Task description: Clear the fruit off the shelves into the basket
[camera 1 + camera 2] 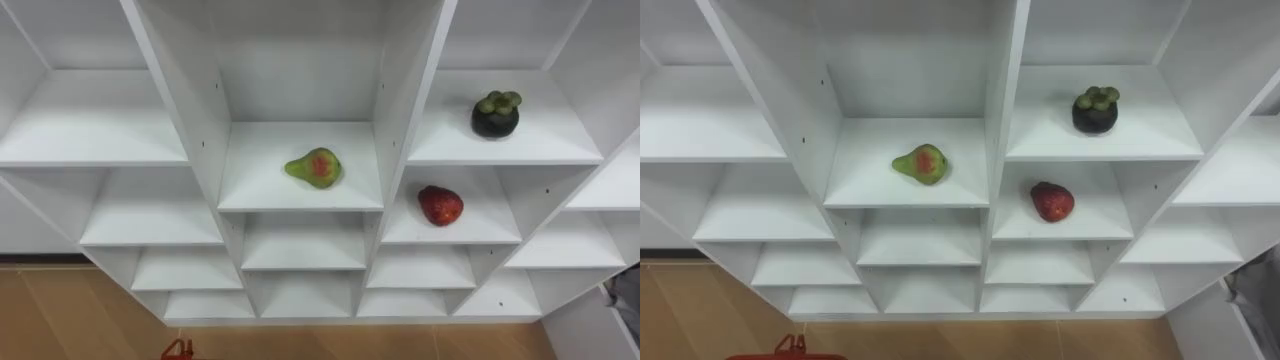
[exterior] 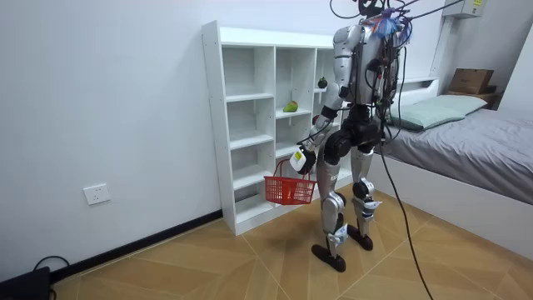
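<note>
Fruits are all uncollected, I judge, so the picking step is only starting. The closet [image 1: 405, 100] stands right before me. My left hand [image 2: 301, 160] is closed round the handle of the red basket [image 2: 290, 190].

- **Pear** [image 1: 314, 167]: near the middle shelf's front edge.
- **Dark fruit** [image 1: 495, 113]: on the right shelf.
- **Red fruit** [image 1: 440, 205]: one shelf below.

Next I should reach in and close softly round one.

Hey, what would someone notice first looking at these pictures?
Three fruits stand out on the white shelves: a green pear in the middle column, a dark mangosteen up to its right, a red fruit one shelf below that. A red basket hangs from the robot's left hand.
</note>
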Robot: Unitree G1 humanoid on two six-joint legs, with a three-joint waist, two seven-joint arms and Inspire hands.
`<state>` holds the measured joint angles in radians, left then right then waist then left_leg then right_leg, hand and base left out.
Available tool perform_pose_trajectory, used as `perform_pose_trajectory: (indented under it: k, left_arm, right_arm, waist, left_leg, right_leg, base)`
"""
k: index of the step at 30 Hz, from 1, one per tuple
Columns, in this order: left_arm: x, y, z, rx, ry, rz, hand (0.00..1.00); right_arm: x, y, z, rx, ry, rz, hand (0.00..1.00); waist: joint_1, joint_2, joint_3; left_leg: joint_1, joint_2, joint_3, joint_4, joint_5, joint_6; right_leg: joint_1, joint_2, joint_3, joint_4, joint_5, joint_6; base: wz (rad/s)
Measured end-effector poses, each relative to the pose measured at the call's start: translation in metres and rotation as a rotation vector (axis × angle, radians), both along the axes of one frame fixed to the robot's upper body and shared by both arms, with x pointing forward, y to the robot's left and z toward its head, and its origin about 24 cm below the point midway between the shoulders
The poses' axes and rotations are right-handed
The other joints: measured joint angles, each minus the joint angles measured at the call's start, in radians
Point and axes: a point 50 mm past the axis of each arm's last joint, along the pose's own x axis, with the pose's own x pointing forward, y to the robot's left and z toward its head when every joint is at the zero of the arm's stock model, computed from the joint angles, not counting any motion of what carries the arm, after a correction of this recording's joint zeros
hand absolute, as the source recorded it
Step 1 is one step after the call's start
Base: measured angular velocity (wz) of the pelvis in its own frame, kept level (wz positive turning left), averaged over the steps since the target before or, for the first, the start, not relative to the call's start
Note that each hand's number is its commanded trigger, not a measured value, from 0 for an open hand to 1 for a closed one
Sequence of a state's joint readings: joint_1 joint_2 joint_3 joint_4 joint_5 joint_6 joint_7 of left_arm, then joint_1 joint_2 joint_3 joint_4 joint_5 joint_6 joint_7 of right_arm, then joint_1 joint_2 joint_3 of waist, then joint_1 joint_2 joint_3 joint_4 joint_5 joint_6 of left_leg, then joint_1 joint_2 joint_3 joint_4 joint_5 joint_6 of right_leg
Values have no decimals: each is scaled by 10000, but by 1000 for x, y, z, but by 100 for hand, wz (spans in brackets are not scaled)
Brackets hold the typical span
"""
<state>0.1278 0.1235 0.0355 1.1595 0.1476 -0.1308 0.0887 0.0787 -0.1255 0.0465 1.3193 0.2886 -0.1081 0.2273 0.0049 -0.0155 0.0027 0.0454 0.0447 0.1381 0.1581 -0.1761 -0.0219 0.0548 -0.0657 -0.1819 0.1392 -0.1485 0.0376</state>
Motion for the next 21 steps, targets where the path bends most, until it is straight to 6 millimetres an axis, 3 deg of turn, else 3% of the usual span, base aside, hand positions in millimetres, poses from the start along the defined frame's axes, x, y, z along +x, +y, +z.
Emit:
perform_pose_trajectory:
  k: [21]
  left_arm:
    - [-1, 1, 0, 141, -8, 107, 100]
  right_arm:
    - [-1, -1, 0, -174, 70, -285, 0]
  waist:
    - [-10, 41, 2]
  left_leg:
    - [-13, -1, 6, -75, 0, 0]
  right_leg:
    - [34, 10, 13, -26, 0, 1]
  base:
    - [0]
